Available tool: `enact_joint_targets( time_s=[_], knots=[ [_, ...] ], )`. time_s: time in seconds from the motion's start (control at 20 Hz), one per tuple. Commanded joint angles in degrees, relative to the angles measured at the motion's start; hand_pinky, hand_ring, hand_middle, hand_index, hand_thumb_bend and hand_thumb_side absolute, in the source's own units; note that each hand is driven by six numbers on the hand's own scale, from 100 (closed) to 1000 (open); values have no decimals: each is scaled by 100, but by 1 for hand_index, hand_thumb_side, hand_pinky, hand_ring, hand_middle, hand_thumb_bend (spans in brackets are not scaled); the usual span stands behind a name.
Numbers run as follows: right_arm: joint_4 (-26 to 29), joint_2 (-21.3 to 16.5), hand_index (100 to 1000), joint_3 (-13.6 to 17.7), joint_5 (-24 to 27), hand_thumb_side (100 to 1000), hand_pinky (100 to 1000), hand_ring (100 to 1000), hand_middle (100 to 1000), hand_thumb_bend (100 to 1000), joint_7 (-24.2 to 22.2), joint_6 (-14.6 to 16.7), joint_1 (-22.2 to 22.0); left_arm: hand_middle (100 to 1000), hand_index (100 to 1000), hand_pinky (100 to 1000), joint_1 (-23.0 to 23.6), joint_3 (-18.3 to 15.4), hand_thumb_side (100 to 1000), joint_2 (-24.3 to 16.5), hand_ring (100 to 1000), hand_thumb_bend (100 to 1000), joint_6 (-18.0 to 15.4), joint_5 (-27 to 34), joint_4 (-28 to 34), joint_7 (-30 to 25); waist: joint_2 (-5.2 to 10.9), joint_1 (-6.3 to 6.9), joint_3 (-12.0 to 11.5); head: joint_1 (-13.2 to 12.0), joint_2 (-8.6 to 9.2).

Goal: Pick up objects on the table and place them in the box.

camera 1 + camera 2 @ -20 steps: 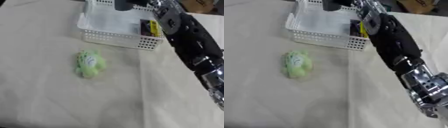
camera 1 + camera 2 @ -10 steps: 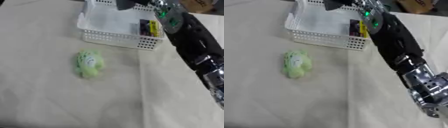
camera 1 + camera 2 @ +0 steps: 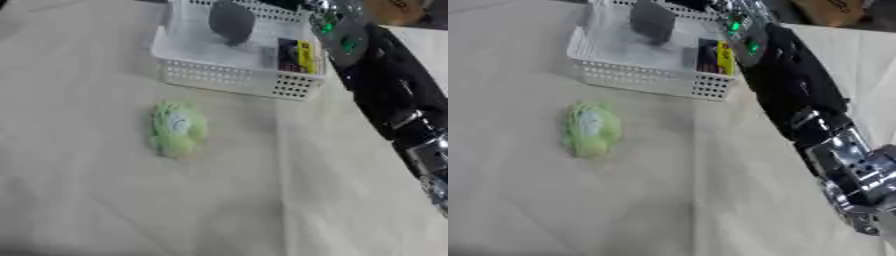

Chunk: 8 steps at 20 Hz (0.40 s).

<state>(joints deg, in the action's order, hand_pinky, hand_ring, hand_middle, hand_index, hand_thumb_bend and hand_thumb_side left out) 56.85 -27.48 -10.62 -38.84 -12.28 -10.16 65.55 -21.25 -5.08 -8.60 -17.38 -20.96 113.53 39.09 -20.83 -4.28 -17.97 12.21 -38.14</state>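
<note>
The green soft toy (image 3: 177,128) lies on the pale cloth of the table (image 3: 105,200), just in front of the white basket (image 3: 229,82), near its front wall but not touching it. It is a rounded, lumpy thing with a paler patch on its upper side, and nothing of mine touches it.

The basket sits at the far side of the table, its perforated front wall facing me. Inside, against the right wall, stands a flat pack in black and yellow (image 3: 296,55). A dark grey rounded object (image 3: 231,22) shows over the basket's far left part; I cannot tell whether it rests on the floor of the basket or hangs above it.

My right arm (image 3: 794,95) reaches in from the lower right and runs up and away along the basket's right side, black with silver joints near my body and small green lights near the far end. Its far end goes to the top edge of the view behind the basket, and I cannot make out my right hand there, so I cannot say whether its fingers are straight or curled, or whether they hold anything. The toy lies well apart from that arm, to its left and nearer to me. My left hand shows in neither view.
</note>
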Motion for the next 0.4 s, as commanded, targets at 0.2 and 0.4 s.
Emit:
enact_joint_targets(
  time_s=[0.2,0.4],
  knots=[
    [249,-209,963,48,-14,1000,997,956,840,554,102,-27,139,602,670,623,-10,0,792,-58,543,100,25,-3,106,-7,163,71,51,-3,2],
    [771,-384,944,95,167,1000,984,939,815,468,355,-52,73,601,669,623,66,-36,791,-63,543,100,55,-36,106,13,241,111,135,-25,-87]
  ],
)
